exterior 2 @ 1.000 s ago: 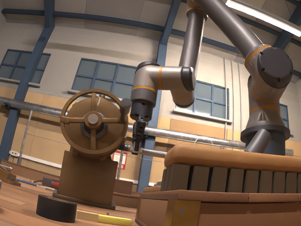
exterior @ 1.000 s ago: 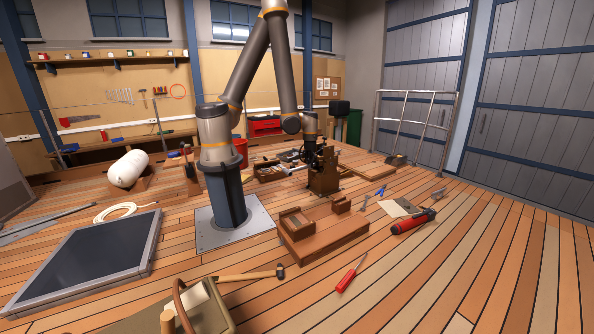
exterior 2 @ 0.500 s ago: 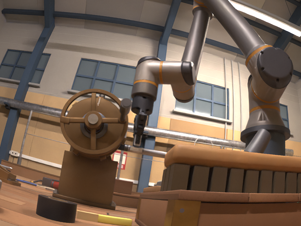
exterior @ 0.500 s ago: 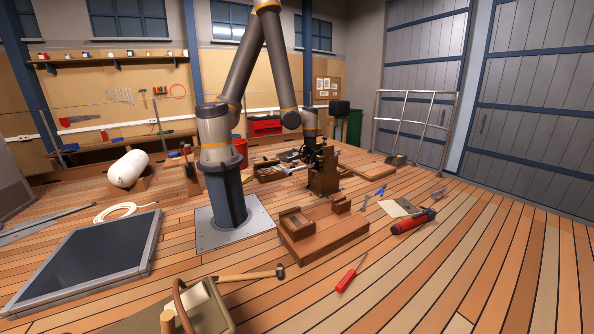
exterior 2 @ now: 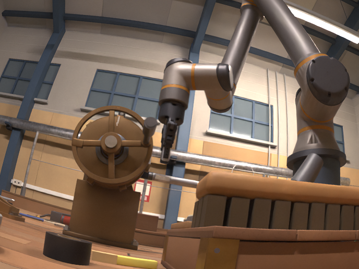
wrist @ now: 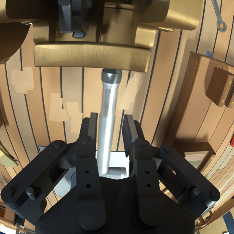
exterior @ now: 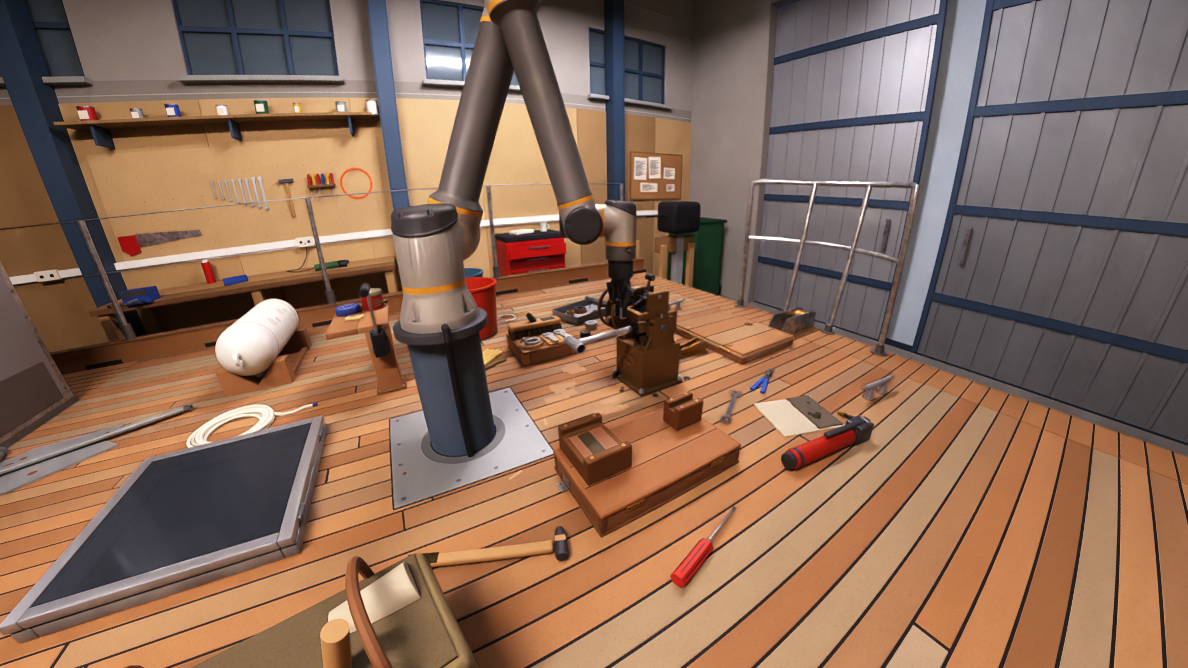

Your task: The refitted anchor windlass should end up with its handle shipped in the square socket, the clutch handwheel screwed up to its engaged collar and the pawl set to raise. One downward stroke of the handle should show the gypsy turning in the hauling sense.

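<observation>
The brown windlass [exterior: 646, 345] stands on the deck planks beyond the arm's base, its spoked clutch handwheel [exterior 2: 111, 142] facing the second side camera. The silver handle [wrist: 107, 122] sticks out level from the windlass body, its far end in under the brass plate [wrist: 91, 56]. My gripper [wrist: 110, 125] hangs above the handle, fingers pointing down on either side of the bar's line; it is open and holds nothing. From the side it [exterior 2: 166, 150] hangs just right of the handwheel's knob [exterior 2: 148, 127]. The pawl is partly visible as dark metal [wrist: 73, 17] at the top.
A low wooden tray with blocks [exterior: 648, 461] lies in front of the windlass. A toolbox [exterior: 536, 336], wrench [exterior: 731, 405], red torch [exterior: 827, 443], screwdriver [exterior: 702, 548] and hammer [exterior: 498, 550] lie about the deck. A steel railing [exterior: 831, 249] stands to the right.
</observation>
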